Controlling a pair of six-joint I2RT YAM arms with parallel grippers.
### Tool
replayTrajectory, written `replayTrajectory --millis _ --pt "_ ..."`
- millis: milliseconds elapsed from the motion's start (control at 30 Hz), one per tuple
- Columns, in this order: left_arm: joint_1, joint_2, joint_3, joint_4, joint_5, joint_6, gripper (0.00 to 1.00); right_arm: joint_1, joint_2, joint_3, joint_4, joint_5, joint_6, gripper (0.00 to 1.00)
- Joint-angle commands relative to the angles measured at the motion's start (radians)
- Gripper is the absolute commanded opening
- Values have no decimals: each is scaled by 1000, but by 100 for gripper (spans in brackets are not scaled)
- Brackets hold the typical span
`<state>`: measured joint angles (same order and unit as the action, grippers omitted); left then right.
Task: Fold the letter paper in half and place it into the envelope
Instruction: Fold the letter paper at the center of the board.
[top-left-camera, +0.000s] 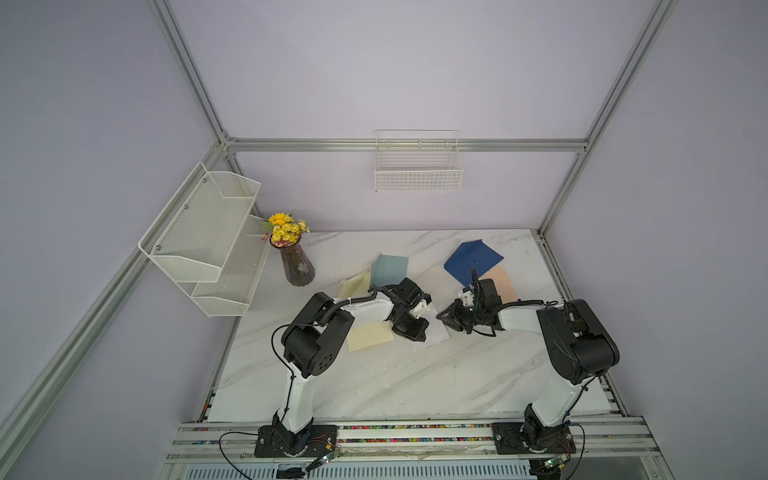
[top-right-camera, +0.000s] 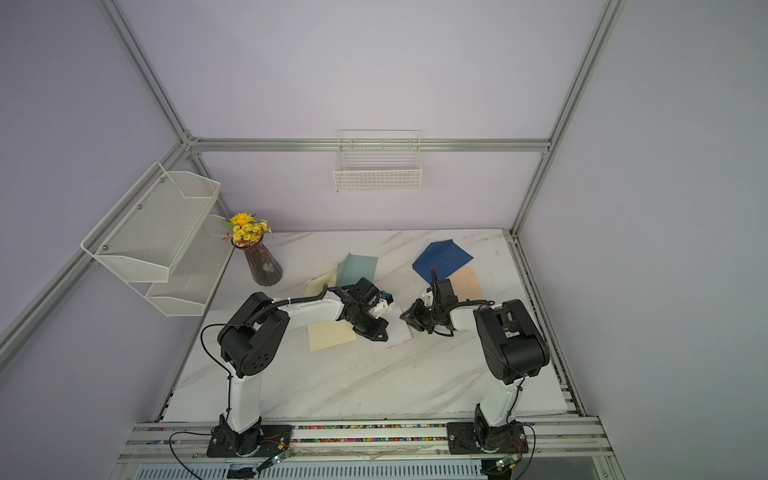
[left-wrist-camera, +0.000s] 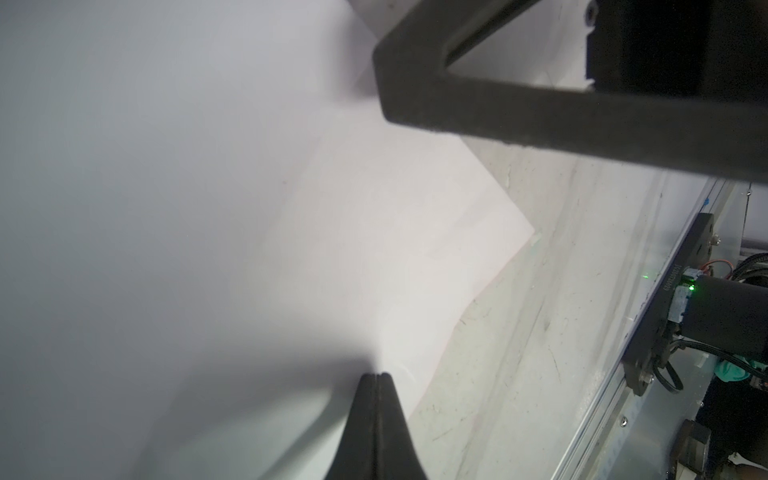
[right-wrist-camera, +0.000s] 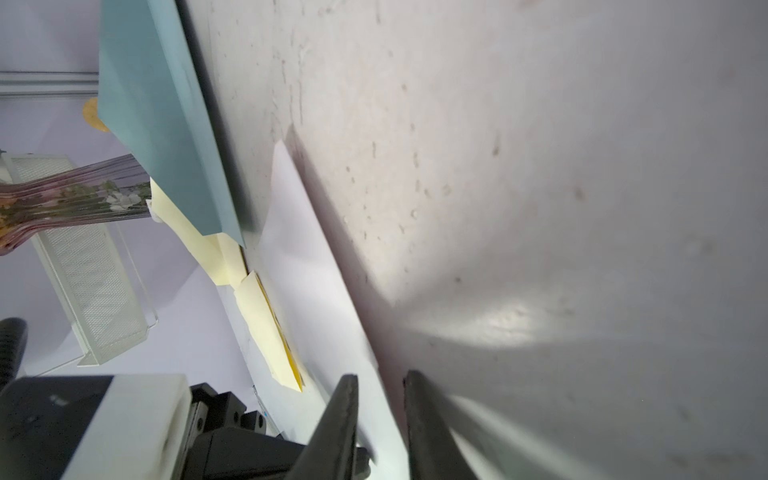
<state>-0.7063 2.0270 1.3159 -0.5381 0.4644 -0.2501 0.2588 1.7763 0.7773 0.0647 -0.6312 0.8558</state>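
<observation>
Right claw (right-wrist-camera: 380, 399) astride paper (right-wrist-camera: 299, 270) (jaws apart)

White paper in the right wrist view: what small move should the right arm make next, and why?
Probably close the right gripper on the white paper: its fingers stand apart with the paper's edge between them, while the left gripper is shut, seemingly pinching the sheet. Both arms could then hold it for folding.
</observation>
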Motion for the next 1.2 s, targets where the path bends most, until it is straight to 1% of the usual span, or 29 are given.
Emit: replayTrajectory --millis 0,167,267,400,533,567,600,633,700,733,800,867,933,1067,1133,1167 --pt "8 107 -56 -84 -145 25 0 1 4 -67 -50 -43 -21 26" --pt "19 122 -32 -83 -141 18 0 2 -75 -154 -35 -77 -15 26" --pt "21 128 -21 -85 -140 18 0 2 -107 -181 -41 -94 -21 26" --pt "22 129 -8 -93 -142 21 0 2 -135 -180 -66 -84 -36 24" --pt "25 111 -7 -100 -148 20 0 2 -118 -150 -72 -68 -36 23" --pt "27 105 -7 -104 -151 19 0 0 -108 -144 -72 -66 -35 22" --pt "27 96 -7 -108 -154 17 0 1 -99 -135 -72 -65 -33 17" --pt "28 85 -6 -113 -158 12 0 1 -91 -129 -72 -65 -31 2" --pt "42 55 5 -127 -154 -20 0 2 -94 -118 -75 -62 -21 0" --pt "53 30 9 -129 -146 -49 7 1 -109 -114 -74 -56 -9 0" --pt "69 -27 14 -117 -137 -109 25 1 -150 -115 -65 -38 36 0" --pt "77 -80 28 -102 -128 -170 47 2 -195 -123 -24 -21 105 0" --pt "82 -107 55 -102 -117 -218 57 1 -233 -131 22 0 174 0" --pt "96 -134 98 -95 -69 -332 71 2 -292 -137 98 58 289 0" --pt "107 -151 93 -64 -42 -401 84 4 -313 -135 128 81 332 0" --pt "111 -166 81 -31 -24 -443 95 5 -320 -133 145 91 355 0"
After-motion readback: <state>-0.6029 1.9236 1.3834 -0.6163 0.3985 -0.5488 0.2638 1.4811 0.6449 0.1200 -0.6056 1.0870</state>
